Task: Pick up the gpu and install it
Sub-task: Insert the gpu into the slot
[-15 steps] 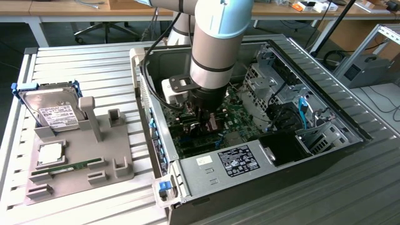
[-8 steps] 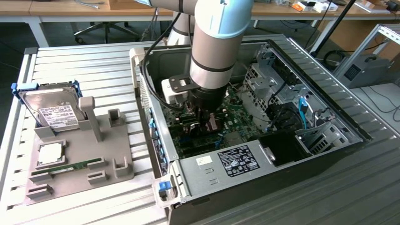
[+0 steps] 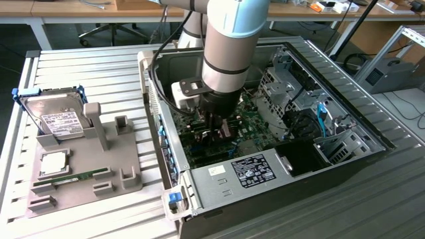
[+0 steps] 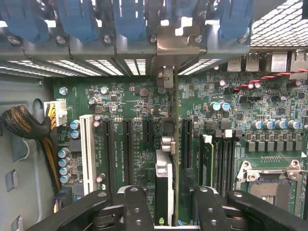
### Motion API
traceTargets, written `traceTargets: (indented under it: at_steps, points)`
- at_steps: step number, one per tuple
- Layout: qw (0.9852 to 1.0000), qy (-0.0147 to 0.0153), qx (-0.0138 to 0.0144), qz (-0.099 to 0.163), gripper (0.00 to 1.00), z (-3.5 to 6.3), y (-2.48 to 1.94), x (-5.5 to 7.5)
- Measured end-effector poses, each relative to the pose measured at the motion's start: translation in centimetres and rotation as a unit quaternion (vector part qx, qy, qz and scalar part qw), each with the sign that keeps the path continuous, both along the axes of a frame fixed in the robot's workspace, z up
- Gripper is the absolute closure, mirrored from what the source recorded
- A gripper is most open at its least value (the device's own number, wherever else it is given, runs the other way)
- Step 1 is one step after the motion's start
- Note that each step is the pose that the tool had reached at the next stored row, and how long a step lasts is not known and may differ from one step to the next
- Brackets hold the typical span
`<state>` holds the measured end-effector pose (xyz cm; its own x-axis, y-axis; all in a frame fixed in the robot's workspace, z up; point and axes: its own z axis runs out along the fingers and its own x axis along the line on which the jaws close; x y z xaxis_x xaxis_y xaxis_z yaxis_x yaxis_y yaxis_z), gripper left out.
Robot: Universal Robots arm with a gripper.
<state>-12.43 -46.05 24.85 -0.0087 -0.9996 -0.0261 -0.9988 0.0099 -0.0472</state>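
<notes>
The gpu (image 4: 174, 144) stands on edge on the green motherboard (image 4: 130, 101), running down into a slot. Its silvery end bracket (image 4: 177, 45) lies against the case's rear wall. My gripper (image 4: 169, 199) straddles the card from above. Its black fingers (image 4: 132, 204) stand on either side of the card with a gap showing, so it is open. In the exterior view the arm reaches straight down into the open computer case (image 3: 265, 172), and the gripper (image 3: 218, 127) hangs low over the board in the middle of the case.
Blue slot latches (image 4: 77, 19) line the rear wall. A white slot (image 4: 87, 154), a cable bundle (image 4: 24, 125), a memory stick (image 4: 207, 161) and the CPU socket (image 4: 269, 178) flank the card. Outside the case, a grey fixture (image 3: 86, 172) holds a hard drive (image 3: 59, 119).
</notes>
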Motion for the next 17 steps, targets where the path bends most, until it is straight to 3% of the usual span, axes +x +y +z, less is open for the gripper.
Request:
traceTargets:
  at_steps: [14, 17]
  points:
    - [1.0000, 0.0000, -0.0004, 0.000, 0.59, 6.22, 0.00, 0.0]
    - [1.0000, -0.0001, -0.0006, 0.000, 0.59, 7.12, 0.01, 0.0]
